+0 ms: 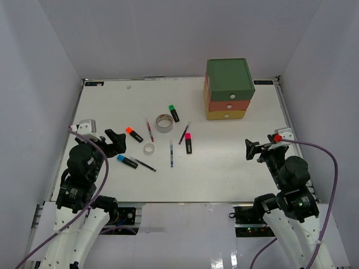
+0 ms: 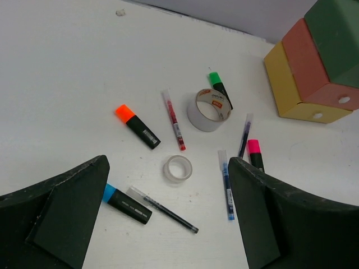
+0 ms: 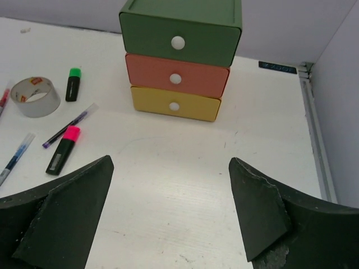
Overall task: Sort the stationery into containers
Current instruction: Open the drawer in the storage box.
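Wide and empty, the left fingers [image 2: 61, 218] and right fingers [image 3: 263, 207] look ready for a first pick; pens [image 1: 171, 152] and highlighters [image 1: 188, 143] lie scattered mid-frame, drawers [image 1: 227, 103] upper right all shut.

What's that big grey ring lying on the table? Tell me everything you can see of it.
It is a wide, hollow roll of grey tape, lying flat on the white table with its hole facing up. The inner core looks pale, with a small orange-red label. A green-capped highlighter lies close beside it, seemingly not touching; a red-tinted thin pen lies on its other side. Nothing holds it.
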Controlling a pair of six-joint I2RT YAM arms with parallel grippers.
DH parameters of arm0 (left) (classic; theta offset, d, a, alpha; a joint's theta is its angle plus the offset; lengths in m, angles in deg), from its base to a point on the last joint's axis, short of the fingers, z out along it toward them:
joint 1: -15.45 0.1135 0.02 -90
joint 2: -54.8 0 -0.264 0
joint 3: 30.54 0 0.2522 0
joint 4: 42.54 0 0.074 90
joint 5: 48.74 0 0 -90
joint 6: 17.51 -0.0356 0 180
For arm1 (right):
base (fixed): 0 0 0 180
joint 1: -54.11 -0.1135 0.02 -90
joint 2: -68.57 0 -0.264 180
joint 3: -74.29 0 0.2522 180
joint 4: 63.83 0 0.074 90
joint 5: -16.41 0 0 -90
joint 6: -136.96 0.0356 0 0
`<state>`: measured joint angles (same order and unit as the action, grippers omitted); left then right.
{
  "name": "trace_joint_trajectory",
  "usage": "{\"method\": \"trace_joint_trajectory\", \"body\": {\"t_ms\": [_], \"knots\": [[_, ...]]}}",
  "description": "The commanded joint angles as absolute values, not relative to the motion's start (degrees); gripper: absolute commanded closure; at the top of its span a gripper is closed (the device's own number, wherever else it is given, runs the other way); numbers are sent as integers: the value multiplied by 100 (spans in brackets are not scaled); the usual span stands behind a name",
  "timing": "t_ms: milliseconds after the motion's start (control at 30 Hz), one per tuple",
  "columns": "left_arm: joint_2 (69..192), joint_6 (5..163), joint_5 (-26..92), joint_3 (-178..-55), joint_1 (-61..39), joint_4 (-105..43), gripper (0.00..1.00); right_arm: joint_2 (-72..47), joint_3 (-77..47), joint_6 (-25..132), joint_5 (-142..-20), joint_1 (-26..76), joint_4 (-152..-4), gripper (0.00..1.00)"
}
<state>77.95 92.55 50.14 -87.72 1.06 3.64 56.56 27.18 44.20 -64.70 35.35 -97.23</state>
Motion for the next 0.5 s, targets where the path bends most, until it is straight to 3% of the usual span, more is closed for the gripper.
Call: {"method": "trace_joint_trajectory", "body": {"t_ms": [0, 300, 467], "knots": [[8439, 9244, 4803, -8877, 86, 145, 2, 5110, 2291, 4609, -6777, 3522, -9526, 10], [10364, 9332, 4206, -9834, 95, -452, 2, 3414, 1606, 5250, -6981, 3522, -8692, 10], [11384, 9272, 4231, -10564, 103, -829, 2, 2323, 1001, 5601, -6254, 3522, -8146, 10]]}}
